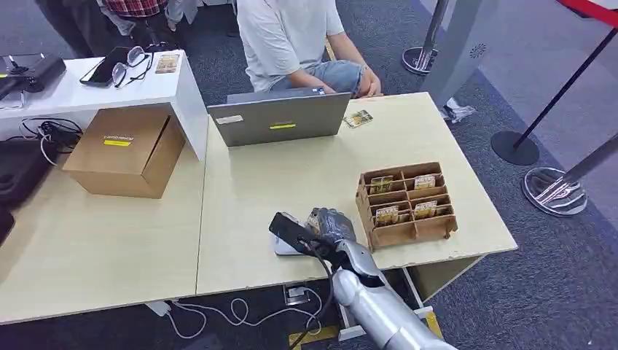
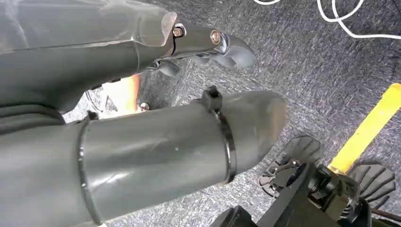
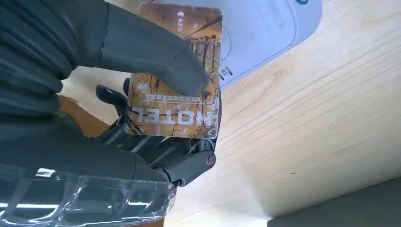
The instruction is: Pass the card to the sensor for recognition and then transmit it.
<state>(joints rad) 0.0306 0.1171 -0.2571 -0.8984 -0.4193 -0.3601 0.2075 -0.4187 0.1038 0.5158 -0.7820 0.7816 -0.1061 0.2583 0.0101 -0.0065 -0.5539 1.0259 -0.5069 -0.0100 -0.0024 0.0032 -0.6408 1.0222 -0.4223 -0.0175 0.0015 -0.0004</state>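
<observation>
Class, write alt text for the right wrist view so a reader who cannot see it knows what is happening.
The robot's right hand holds a brown card printed with the word HOTEL, its thumb pressed on the card's face. The card sits just above a white sensor resting on a light wooden table.

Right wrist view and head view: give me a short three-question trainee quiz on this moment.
1. True or false: the right hand holds a card.
2. Which word is printed on the card? A) HOTEL B) BANK C) METRO
3. Fill in: the white sensor sits on the ____.

Key: 1 true; 2 A; 3 table.
</observation>
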